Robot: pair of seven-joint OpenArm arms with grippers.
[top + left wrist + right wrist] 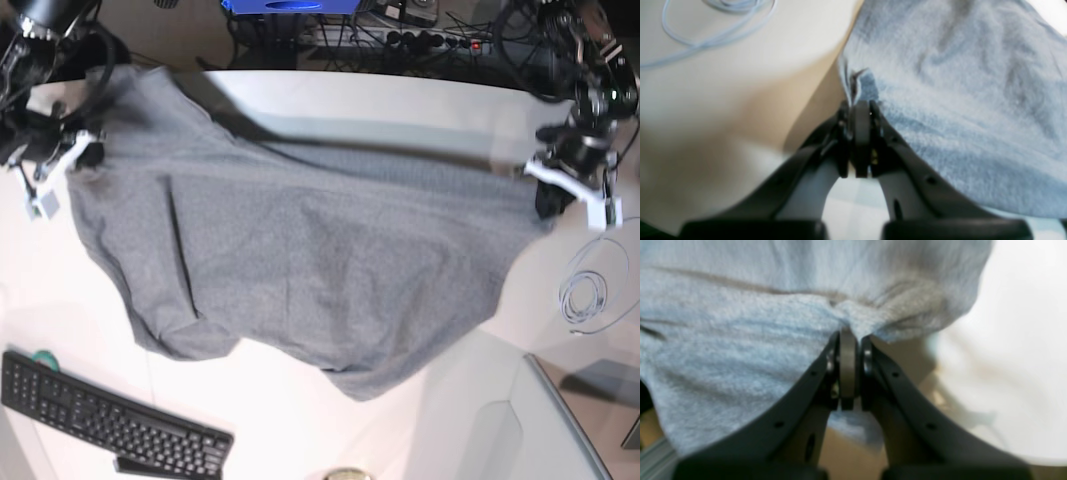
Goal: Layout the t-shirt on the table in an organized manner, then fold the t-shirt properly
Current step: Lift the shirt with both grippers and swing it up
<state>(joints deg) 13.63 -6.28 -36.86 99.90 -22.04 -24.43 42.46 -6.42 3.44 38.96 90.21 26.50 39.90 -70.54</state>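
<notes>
The t-shirt (300, 260) is soft, matt heather-grey knit cloth with a slightly fuzzy nap. The bench (400, 100) is smooth and white with a faint sheen. Both grippers' fingers (907, 400) look like matt black plastic.

Grey t-shirt (300, 260) stretched, sagging onto white table (420, 100).

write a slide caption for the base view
Both arms hold a large heather-grey knit t-shirt stretched above the smooth white table, a black keyboard nearby.
</notes>
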